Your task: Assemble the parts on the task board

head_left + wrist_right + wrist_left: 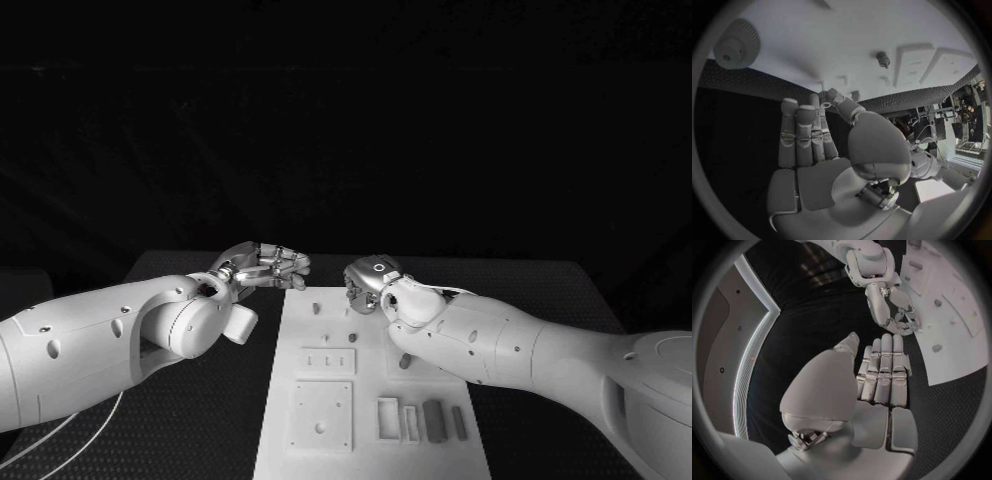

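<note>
Left hand [267,268] hovers at the far left corner of the task board [296,440], fingers [886,371] straight and side by side in its wrist view, nothing in them, so open. Right hand [372,282] sits over the board's far end near the middle, thumb and fingertip pinching a small part. The two hands are near each other but apart. Bare black table [534,285] lies on both sides of the board. The board's long axis runs away from the robot. Grey parts [433,420], slim bars, lie side by side at the near right of the board, lengthwise along that axis, well apart from both hands.
</note>
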Available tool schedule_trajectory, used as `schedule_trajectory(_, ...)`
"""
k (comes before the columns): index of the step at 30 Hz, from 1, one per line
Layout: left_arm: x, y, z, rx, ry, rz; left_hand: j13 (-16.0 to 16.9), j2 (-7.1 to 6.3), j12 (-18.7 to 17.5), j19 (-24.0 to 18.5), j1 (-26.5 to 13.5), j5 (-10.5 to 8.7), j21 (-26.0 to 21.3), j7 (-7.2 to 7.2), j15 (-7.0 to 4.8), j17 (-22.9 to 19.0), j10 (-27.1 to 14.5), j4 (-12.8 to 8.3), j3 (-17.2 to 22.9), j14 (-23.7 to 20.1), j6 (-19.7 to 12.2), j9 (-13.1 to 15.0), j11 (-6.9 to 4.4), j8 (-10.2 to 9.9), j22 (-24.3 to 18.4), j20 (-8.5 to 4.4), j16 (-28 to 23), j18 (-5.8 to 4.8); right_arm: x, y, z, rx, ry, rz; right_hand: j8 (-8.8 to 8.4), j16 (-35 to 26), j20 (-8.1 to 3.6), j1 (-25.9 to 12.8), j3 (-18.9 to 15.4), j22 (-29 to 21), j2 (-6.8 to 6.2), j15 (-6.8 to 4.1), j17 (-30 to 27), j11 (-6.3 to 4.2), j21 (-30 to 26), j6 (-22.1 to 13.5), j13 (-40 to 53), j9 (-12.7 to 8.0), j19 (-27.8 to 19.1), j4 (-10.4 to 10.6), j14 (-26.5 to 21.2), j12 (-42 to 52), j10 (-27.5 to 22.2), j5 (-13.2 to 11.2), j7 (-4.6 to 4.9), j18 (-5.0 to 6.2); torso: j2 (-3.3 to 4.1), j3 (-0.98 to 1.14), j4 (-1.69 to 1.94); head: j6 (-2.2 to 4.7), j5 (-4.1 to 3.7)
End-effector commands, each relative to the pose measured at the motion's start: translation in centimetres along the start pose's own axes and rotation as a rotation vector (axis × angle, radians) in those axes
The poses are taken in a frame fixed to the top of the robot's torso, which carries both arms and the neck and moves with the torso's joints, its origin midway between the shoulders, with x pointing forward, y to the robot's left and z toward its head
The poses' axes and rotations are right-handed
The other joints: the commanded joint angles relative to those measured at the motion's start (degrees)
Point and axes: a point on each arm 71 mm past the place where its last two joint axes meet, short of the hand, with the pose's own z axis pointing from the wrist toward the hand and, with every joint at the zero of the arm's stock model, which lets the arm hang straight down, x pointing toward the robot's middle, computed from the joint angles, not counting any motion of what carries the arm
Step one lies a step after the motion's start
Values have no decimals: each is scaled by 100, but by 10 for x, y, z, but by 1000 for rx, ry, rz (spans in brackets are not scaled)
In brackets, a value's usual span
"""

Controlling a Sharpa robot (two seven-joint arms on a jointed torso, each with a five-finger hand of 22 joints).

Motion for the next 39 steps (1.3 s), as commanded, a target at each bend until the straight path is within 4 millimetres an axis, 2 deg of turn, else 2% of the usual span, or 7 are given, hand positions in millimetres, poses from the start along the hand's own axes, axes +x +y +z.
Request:
schedule_trajectory(1, 3, -3, 1, 13, 11, -5, -6, -1, -35, 14, 57, 8, -29, 39, -5, 7, 41, 40, -13, 53, 4, -7, 15, -39, 2, -35, -38, 48, -1, 0, 1, -1, -12, -13, 17, 37, -27, 37, 36, 11, 0, -34, 7, -2, 33, 44, 6, 11, 24, 14, 3, 11, 38, 25, 0, 317, 10, -7, 12, 2, 6)
schedule_trajectory(16, 5, -10, 0, 24, 18, -3, -5, -4, -45, 19, 85, 7, -37, 38, -5, 22, 51, 69, -36, 58, 9, -10, 14, -40, 5, -36, -55, 47, -1, 2, 4, -5, -4, -18, 14, 43, -30, 38, 44, 17, -5, -33, 7, -2, 37, 44, 11, 8, 27, 14, -1, 6, 38, 25, 0, 317, 91, -28, 75, 7, -22)
schedule_trajectory(26, 5, -11, 0, 25, 17, -2, -6, -6, -55, 22, 106, 7, -42, 39, -5, 34, 55, 93, -54, 63, 10, -13, 14, -42, 8, -36, -67, 47, 1, 1, 3, 0, 22, -18, 11, 47, -31, 34, 49, 22, -3, -33, 7, -1, 40, 42, 15, 5, 28, 16, -3, 2, 36, 25, 2, 317, 84, -29, 59, -8, 6)
schedule_trajectory(39, 4, -11, 0, 25, 16, -2, -6, -4, -69, 27, 143, 8, -52, 39, -6, 53, 63, 133, -82, 70, 13, -17, 14, -44, 12, -36, -86, 46, 2, -3, 2, 13, 31, -29, 9, 52, -34, 34, 53, 29, -4, -33, 8, -1, 45, 43, 19, 3, 31, 14, -4, -1, 37, 25, 2, 317, 93, -28, 55, -15, 10)
